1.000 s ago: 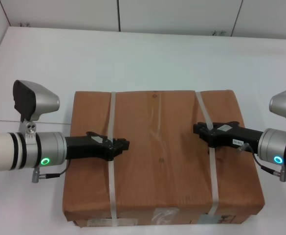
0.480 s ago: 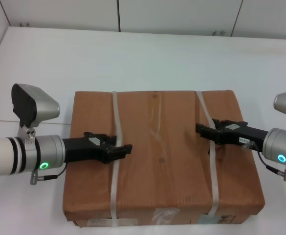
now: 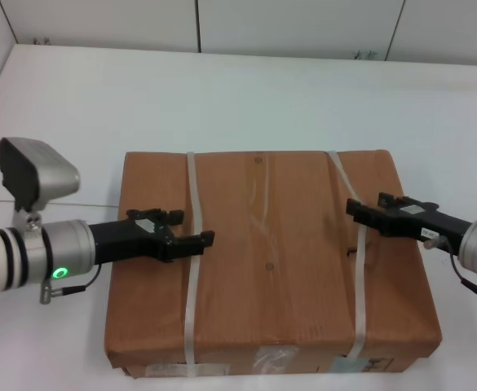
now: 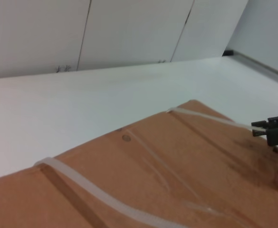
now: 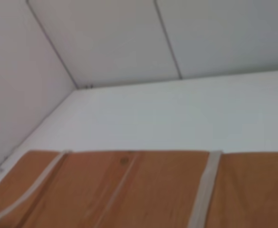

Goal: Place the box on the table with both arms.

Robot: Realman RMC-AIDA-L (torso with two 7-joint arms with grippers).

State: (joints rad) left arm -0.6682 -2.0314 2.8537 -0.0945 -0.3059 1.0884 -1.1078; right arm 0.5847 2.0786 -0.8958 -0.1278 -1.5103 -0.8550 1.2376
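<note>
Two end effectors over the box (image 3: 271,261), head view only, left (image 3: 196,239) wide, right (image 3: 359,210) wide too

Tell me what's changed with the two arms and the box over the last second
Both grippers have drawn outward toward the box's sides: the left gripper toward the robot's left, the right gripper toward its right, tips near the two straps. The box has not shifted on the table. The jaws of both have opened.

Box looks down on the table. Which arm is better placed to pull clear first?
Right, slightly. The right gripper sits nearer the box's side edge; the left gripper reaches further in over the top.
</note>
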